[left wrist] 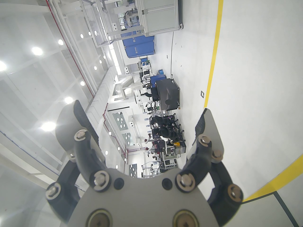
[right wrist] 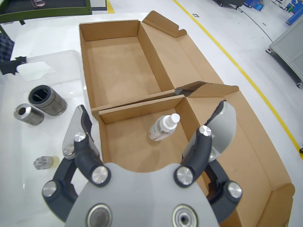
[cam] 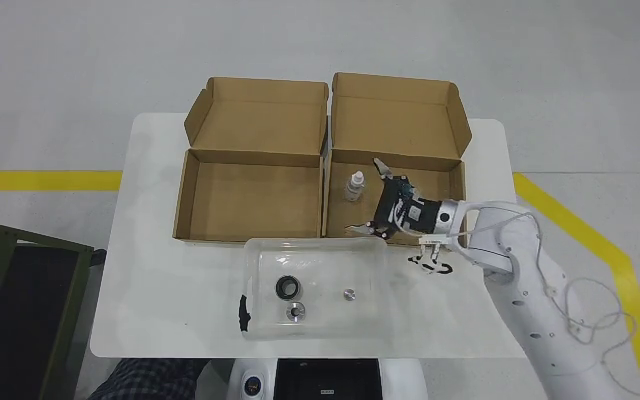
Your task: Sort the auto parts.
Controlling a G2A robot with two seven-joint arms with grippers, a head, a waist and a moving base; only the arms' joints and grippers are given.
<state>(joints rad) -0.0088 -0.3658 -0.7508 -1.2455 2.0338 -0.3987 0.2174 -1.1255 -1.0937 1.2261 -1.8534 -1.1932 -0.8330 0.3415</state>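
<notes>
Over the table, from the top, see the right gripper [cam: 365, 197], fingers wide apart, above the right box [cam: 440, 182], just beside the small bottle [cam: 354, 186] inside it. In the clear tray [cam: 300, 243] find the black ring [cam: 287, 288], the metal plug [cam: 295, 312] and the little bolt [cam: 349, 294].

From the left wrist, see the left gripper [left wrist: 142, 109] spread apart too, holding nothing, aimed at the room.

From the right wrist, spot the bottle past the open tips.

Probably time to fetch a part. Swing to the tray, come straight down, pinch the round sides in the middle, squeeze gently to stop rolling.
</notes>
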